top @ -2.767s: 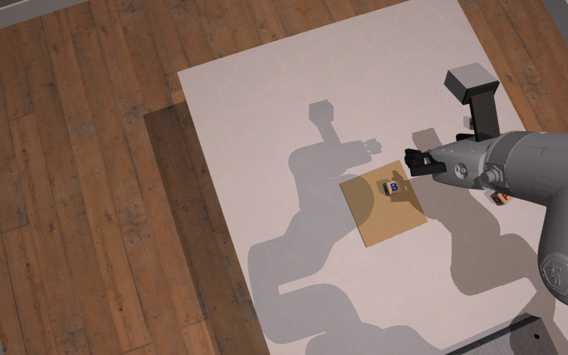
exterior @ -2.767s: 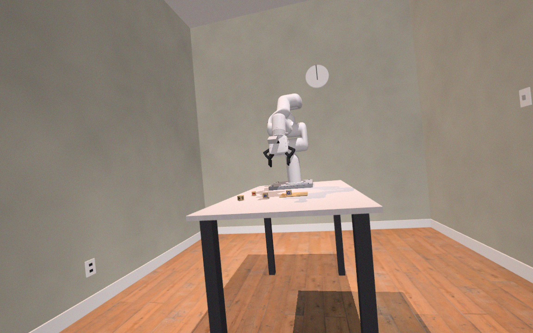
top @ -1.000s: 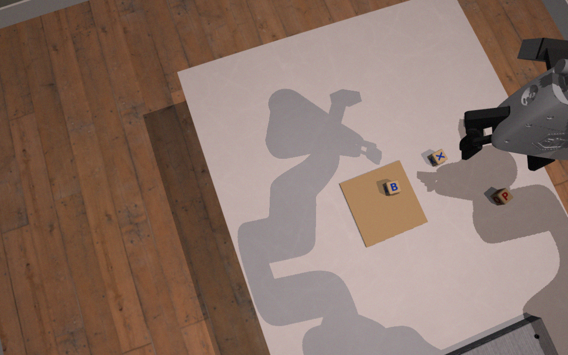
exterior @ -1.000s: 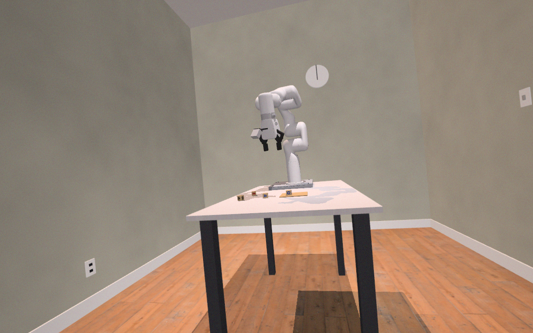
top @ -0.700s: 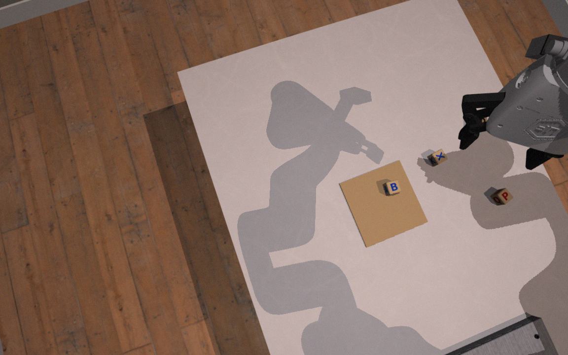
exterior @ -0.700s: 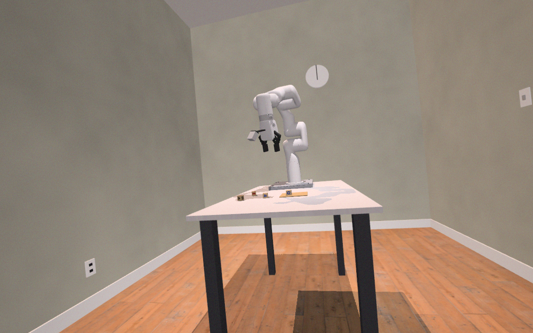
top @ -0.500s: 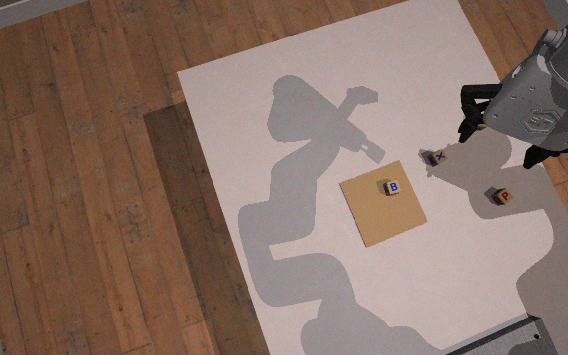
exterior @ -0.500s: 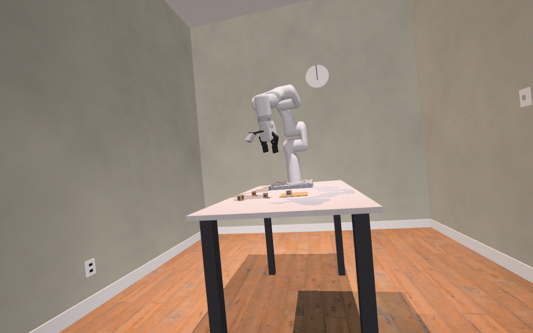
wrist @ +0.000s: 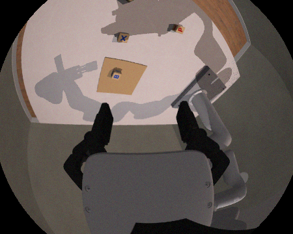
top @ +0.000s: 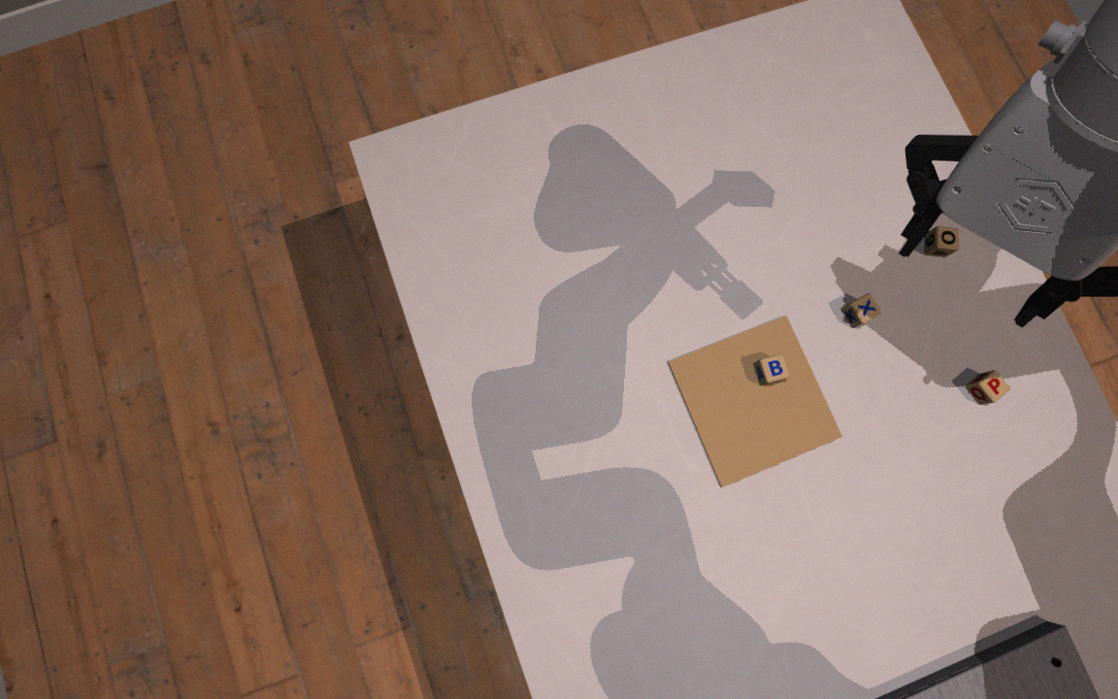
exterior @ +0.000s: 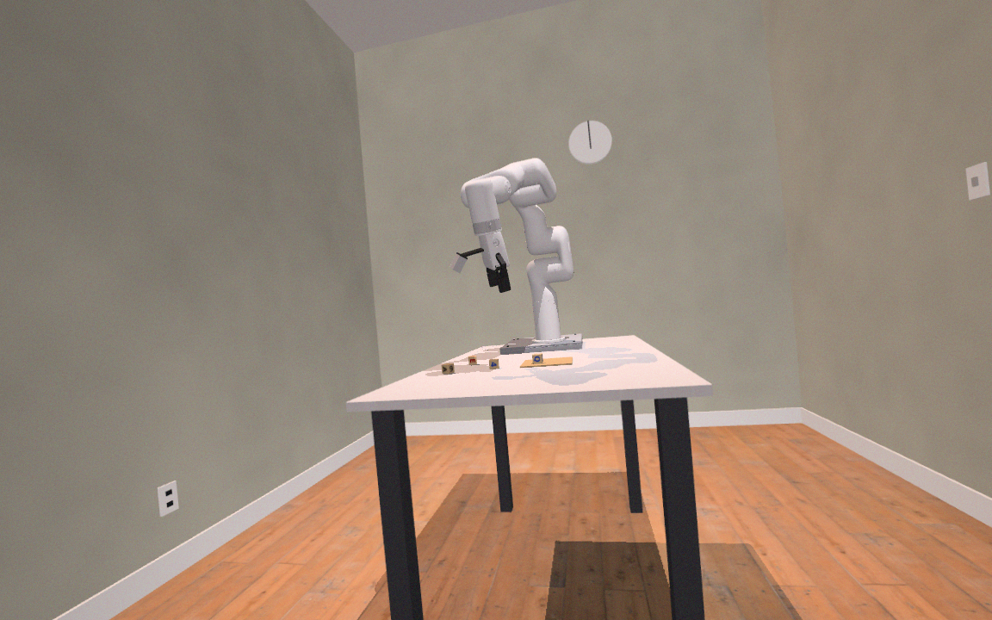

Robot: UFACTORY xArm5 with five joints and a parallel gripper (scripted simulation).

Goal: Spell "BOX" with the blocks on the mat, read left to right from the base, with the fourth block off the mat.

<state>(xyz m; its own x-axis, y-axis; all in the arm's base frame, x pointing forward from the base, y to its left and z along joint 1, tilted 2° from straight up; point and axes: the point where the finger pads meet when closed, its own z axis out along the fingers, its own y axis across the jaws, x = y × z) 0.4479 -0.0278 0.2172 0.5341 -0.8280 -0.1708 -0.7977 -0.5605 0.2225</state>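
Observation:
The B block sits letter up on the tan mat, near its upper right edge in the top view. Off the mat, the X block lies with a blue X on top. The O block lies farther out, cut off at the wrist view's top. The P block shows a red P on top. My gripper is open, empty, tilted and high above the table.
The robot base plate stands at one end of the white table. The right table edge in the top view runs beyond the O and P blocks. Arm shadows cross the table.

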